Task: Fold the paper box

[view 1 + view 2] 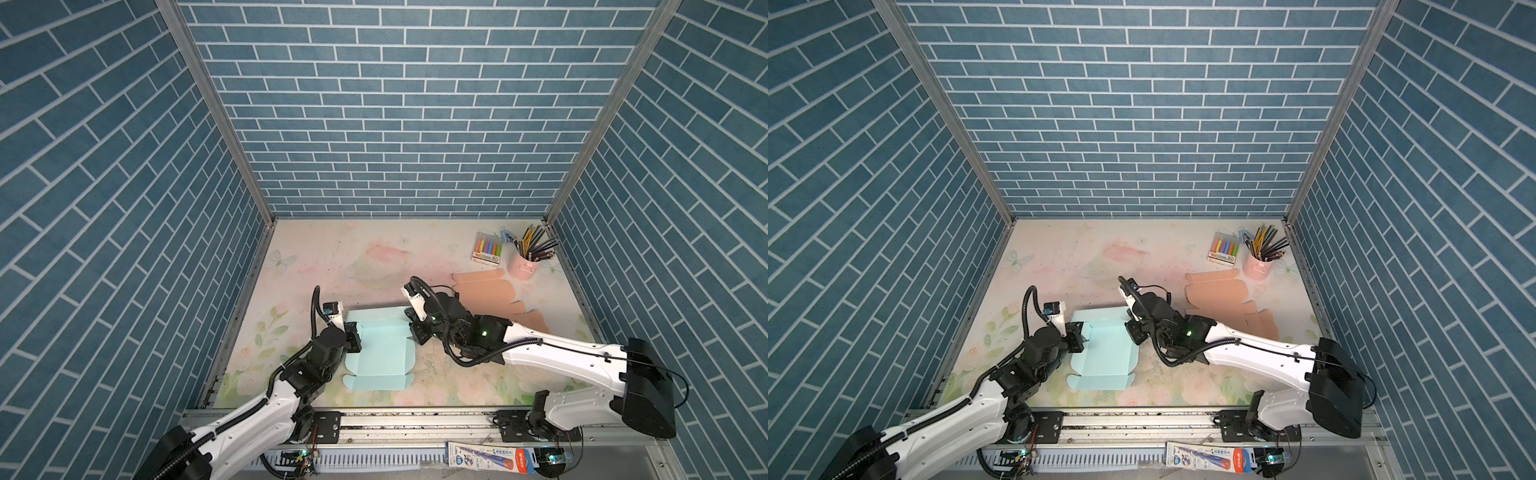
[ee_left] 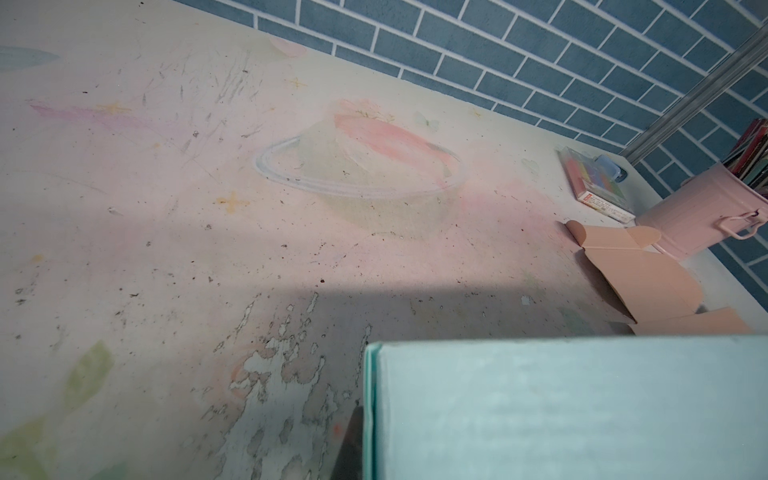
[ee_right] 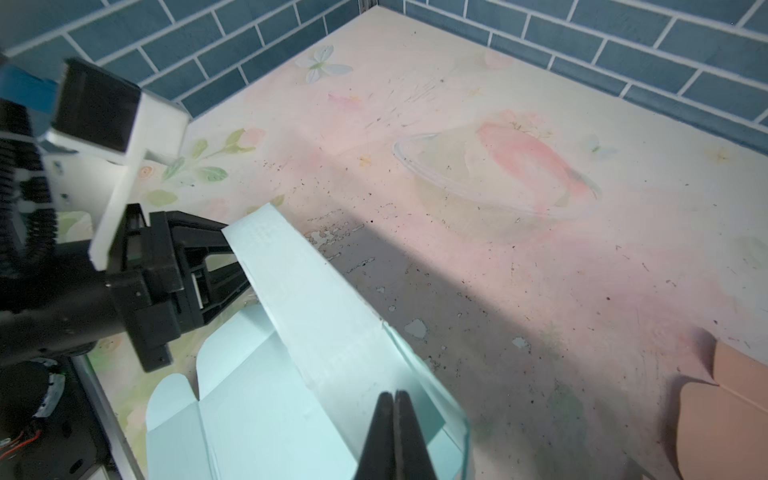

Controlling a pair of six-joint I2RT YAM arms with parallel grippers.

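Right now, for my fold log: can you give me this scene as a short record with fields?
paper box: mint, on the table, far panel raised, near part flat
left gripper: shut on the raised panel's left end
right gripper: shut at the panel's right end; grip unclear
peach blank: flat, far right
pink cup: pencils inside, far right corner

1. The pale blue paper box [image 1: 1104, 361] is lying open on the floral table [image 1: 1059, 266], its far flap standing up
2. The left gripper [image 1: 1083, 332] is sitting at that flap's left end, the right gripper [image 1: 1133, 331] at its right
3. A peach cardboard blank [image 1: 1217, 295], marker pack [image 1: 1224, 249] and pink pencil cup [image 1: 1258, 268] are sitting far right
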